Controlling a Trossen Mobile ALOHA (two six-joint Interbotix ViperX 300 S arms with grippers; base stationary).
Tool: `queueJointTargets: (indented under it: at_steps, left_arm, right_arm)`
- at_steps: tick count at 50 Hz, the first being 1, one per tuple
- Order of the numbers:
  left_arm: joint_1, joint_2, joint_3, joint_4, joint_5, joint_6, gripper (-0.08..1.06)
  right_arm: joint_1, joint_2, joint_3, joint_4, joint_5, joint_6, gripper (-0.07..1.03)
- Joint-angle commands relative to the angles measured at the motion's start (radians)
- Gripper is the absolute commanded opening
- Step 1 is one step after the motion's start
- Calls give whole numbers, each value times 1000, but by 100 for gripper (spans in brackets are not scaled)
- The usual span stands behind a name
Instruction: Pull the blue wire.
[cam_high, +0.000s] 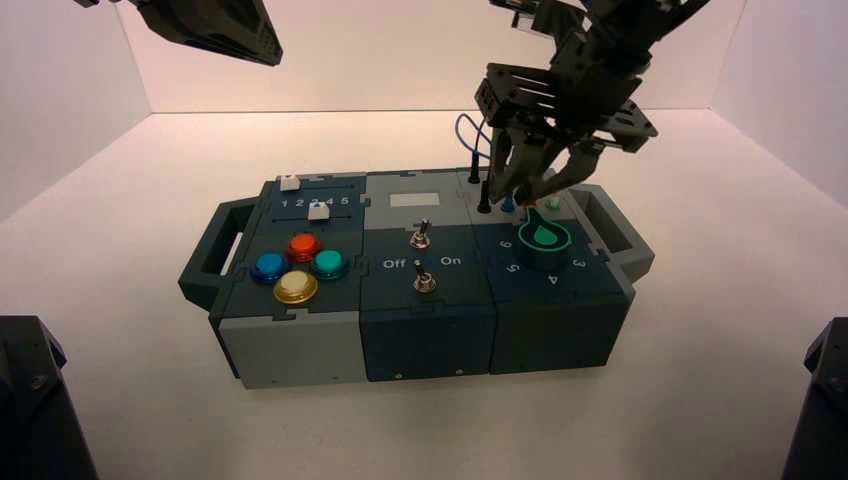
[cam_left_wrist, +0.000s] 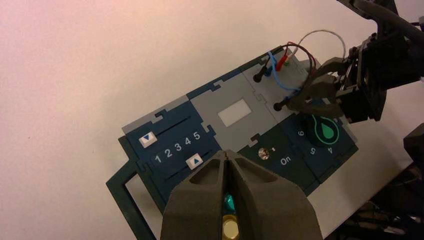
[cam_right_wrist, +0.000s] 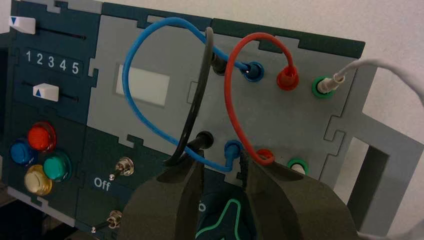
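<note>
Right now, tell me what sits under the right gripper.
Under the right gripper: the blue wire and its near plug, between the open fingers. The green knob lies below, partly covered in the right wrist view.

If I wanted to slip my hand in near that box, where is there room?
The white floor in front of the box and to its left is bare. It is crowded at the back right: the right gripper sits open around the blue wire, among the black wire and red wire.

I count four wires (cam_right_wrist: 131, 85), four round buttons (cam_high: 302, 246), two sliders (cam_right_wrist: 46, 92), two toggle switches (cam_high: 422, 236), one knob (cam_high: 543, 240).
</note>
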Motion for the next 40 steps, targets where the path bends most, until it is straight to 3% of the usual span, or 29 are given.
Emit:
queueJointTargets:
  at_steps: [1, 11, 19, 23, 32, 40]
  left_arm:
    - [-3, 0, -34, 2, -5, 3, -3]
    - [-5, 0, -37, 2, -5, 3, -3]
    - [-3, 0, -43, 2, -5, 3, -3]
    - [-3, 0, -44, 3, -3, 3, -3]
    - [-3, 3, -55, 3, -2, 2, -3]
    - [-3, 5, -55, 5, 5, 3, -3]
  right_arm:
    - [-11, -5, -31, -6, -11, -3, 39]
    - [-20, 2, -34, -8, -11, -3, 32]
    - [-20, 32, -34, -8, -31, -3, 5]
    - [-20, 48, -34, -8, -44, -3, -3]
    - [-21, 32, -37, -8, -43, -2, -2]
    - [-23, -74, -23, -9, -25, 2, -2]
